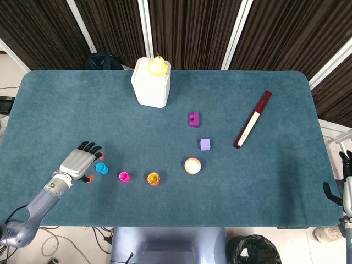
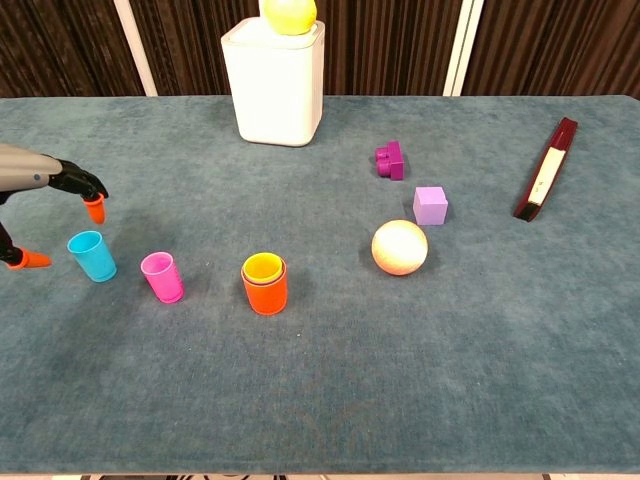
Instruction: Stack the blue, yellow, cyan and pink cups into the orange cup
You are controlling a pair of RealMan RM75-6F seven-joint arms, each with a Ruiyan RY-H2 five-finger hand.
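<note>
On the teal felt table (image 2: 500, 380), the cyan plastic cup (image 2: 91, 255), pink plastic cup (image 2: 162, 277) and orange plastic cup (image 2: 265, 289) stand in a row left to right, the yellow plastic cup (image 2: 263, 267) nested in the last.

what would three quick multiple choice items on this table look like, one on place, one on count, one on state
1. The pink cup stands between:
A. cyan cup and orange cup
B. ball and cube
C. white container and ball

2. Cups standing alone, not nested:
A. one
B. two
C. four

3. The left hand is:
A. holding the pink cup
B. open beside the cyan cup
C. pressing the ball

Key:
1 A, the cyan cup is on its left and the orange cup on its right.
2 B, cyan and pink; the yellow cup sits inside the orange.
3 B, fingers apart, holding nothing.
</note>
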